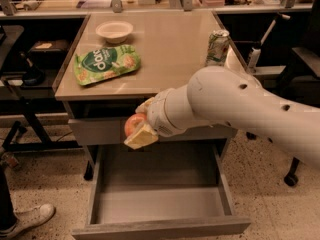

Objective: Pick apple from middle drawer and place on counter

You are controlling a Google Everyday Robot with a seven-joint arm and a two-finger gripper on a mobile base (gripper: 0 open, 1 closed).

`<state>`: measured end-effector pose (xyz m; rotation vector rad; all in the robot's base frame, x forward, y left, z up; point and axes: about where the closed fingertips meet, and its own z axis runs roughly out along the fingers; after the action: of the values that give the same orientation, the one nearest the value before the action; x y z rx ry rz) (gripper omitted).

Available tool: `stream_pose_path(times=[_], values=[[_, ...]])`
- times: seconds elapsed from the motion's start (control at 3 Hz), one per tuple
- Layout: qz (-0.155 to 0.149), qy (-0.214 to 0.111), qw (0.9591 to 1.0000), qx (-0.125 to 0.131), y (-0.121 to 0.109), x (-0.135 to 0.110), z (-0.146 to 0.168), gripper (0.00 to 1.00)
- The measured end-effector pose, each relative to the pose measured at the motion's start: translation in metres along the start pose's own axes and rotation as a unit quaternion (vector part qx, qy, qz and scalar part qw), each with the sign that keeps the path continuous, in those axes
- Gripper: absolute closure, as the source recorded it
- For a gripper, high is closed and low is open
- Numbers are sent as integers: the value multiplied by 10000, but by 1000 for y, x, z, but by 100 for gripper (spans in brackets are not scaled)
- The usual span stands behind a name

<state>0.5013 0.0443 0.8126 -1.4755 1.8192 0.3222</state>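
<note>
Gripping the apple [132, 124], claw [141, 121] hovers above middle drawer [160, 184].

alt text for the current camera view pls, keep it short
The white arm reaches in from the right, its gripper shut on the apple, above the open middle drawer and just below the counter edge. On the counter sit a green snack bag, a bowl and a soda can.

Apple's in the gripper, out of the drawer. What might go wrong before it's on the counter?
1. The gripper holds the small red-orange apple below the front rim of the glossy beige counter; lifting straight up may clip that edge.
2. The green snack bag and the silver soda can flank the free spot; a wide swing might knock them.
</note>
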Motion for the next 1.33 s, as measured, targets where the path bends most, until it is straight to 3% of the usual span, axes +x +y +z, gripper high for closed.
stream_pose_path(times=[0.67,1.33], values=[[-162,-101,9992,353,-60,-33,-27,100],[-159,-279,9967,750,-134,-41,-41,100]])
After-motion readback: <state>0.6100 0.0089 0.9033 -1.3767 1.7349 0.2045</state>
